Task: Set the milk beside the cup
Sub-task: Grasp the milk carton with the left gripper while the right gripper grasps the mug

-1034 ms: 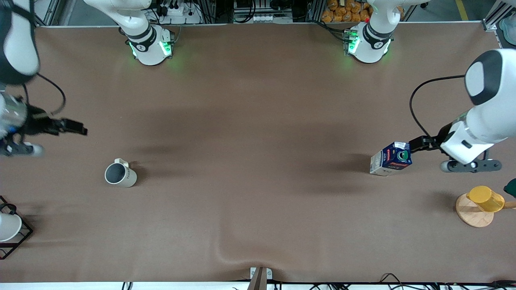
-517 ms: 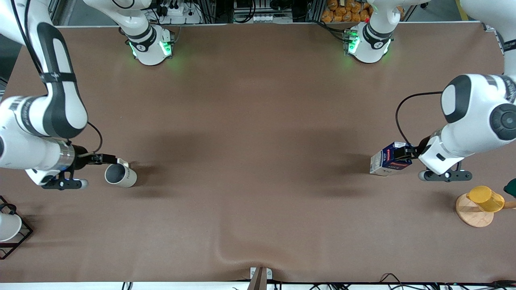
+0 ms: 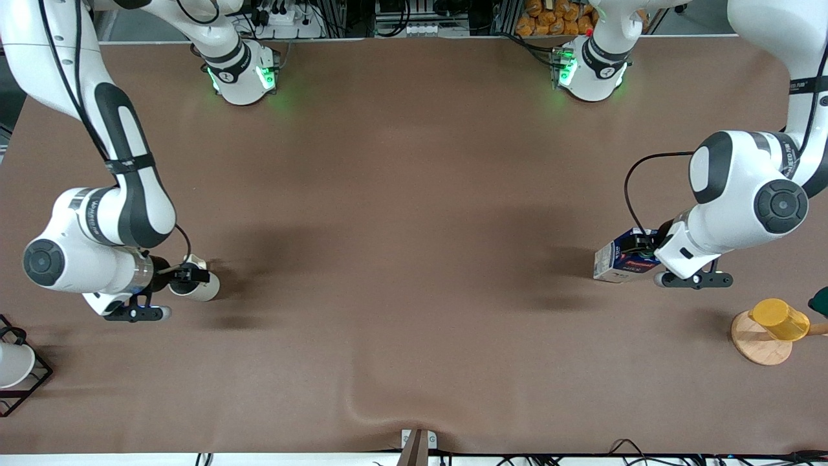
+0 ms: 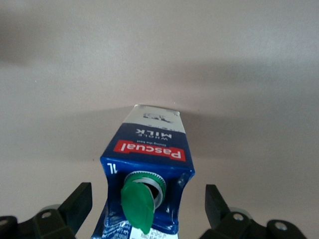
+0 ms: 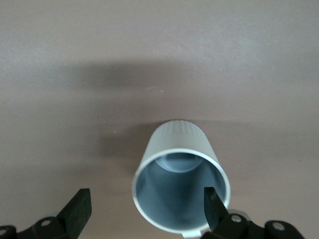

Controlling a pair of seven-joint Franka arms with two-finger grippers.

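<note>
Dark-blue milk (image 3: pixel 622 262) stands at your left arm's end, the cream cup (image 3: pixel 199 287) well apart at the right's. Left wrist view: left gripper (image 4: pixel 148 205) spread wide astride the carton, ready to pinch. Right wrist view: right gripper (image 5: pixel 145 208) spread, one finger inside the rim.

one milk carton (image 3: pixel 620 262), dark blue, green cap, red band.
four cups in all: one cream-white mug (image 3: pixel 197 288), one yellow cup (image 3: pixel 779 318), one dark-green cup, one white cup (image 3: pixel 14 364) partly cut off at view edge.
one round wooden disc (image 3: pixel 758 343).
one black wire rack (image 3: pixel 31 382).
two robot arms, two bases with green lights.
one brown desk (image 3: pixel 414 194).
</note>
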